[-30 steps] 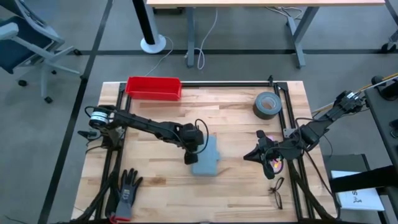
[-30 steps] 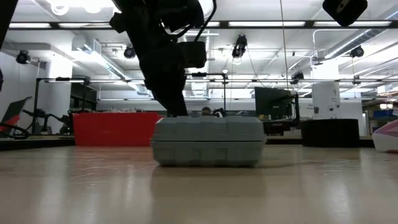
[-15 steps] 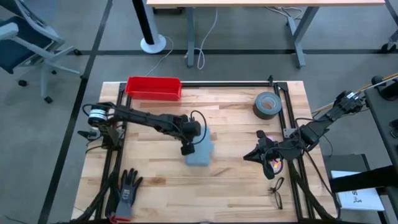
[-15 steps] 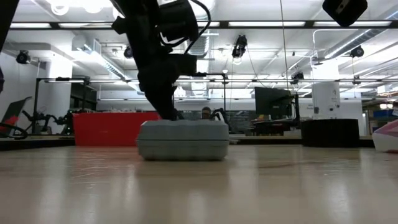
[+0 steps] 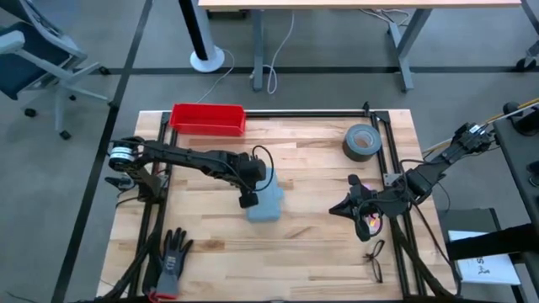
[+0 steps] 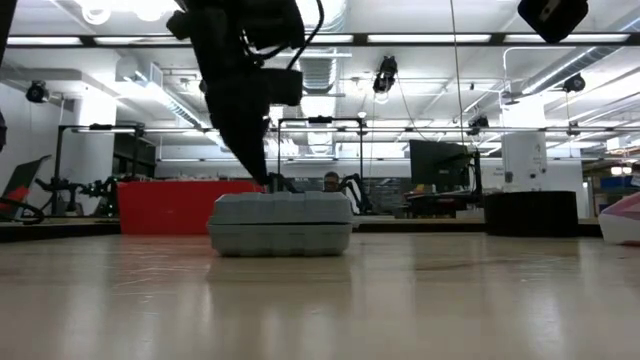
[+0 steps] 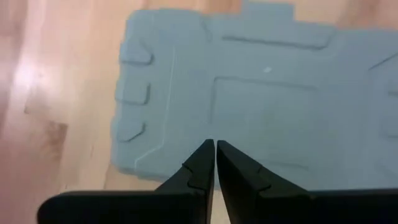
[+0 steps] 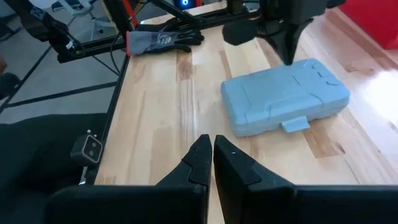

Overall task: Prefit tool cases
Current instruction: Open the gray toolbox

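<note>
High view: the case [image 5: 264,203] is lying closed and flat just left of centre frame, on the wooden table [image 5: 312,252]. The left gripper [image 5: 248,200] is sitting at the case's left edge, jaws pinched together, tips just above the lid rather than around it. The right gripper [image 5: 334,210] is waiting right of centre, jaws closed on nothing, well apart from the case. There's bare wood on all sides of the case; the red bin [image 5: 208,119] is at the table's upper edge, the tape roll [image 5: 361,141] upper right, the glove [image 5: 172,258] lower left.

Low view: the case [image 6: 281,223] is resting flat at centre-left, with the left arm just above its top. The bin [image 6: 165,206] is showing behind it, and the foreground is open tabletop.

Left wrist view: the closed fingertips [image 7: 205,154] are hovering above the lid [image 7: 261,106], near its lower edge in frame.

Right wrist view: the closed fingers [image 8: 219,154] are pointing toward the case [image 8: 285,96] in the upper right, bare wood between them.
</note>
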{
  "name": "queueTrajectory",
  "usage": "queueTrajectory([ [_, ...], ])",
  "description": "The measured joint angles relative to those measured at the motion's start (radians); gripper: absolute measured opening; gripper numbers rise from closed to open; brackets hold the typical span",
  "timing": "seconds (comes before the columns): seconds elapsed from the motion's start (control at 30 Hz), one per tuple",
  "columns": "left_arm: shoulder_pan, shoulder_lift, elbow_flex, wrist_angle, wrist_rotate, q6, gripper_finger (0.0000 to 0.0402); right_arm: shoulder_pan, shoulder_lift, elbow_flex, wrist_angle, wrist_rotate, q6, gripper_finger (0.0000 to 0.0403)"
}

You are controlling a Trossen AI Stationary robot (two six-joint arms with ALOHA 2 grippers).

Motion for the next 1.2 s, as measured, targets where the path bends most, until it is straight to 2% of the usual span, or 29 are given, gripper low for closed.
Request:
queueTrajectory([
  [0.13,-0.005,0.000,0.014,0.055,0.084,-0.001,0.0022,0.000,0.000,0.000,-0.001,0.002,-0.005,0.0000],
  [0.4,-0.006,0.032,0.134,0.069,0.094,0.050,0.0022,0.000,0.000,0.000,-0.020,0.032,-0.009,0.0000],
  [0.6,-0.005,0.109,0.250,0.033,0.134,0.076,0.0023,0.000,0.000,0.000,-0.019,0.055,-0.029,0.0000],
  [0.93,-0.005,0.326,0.522,-0.148,0.150,0.151,0.0023,0.000,0.000,0.000,-0.011,0.106,-0.089,0.0000],
  [1.2,0.005,0.494,0.729,-0.374,0.157,0.189,0.0022,0.000,-0.002,0.000,0.026,0.135,-0.146,0.0000],
])
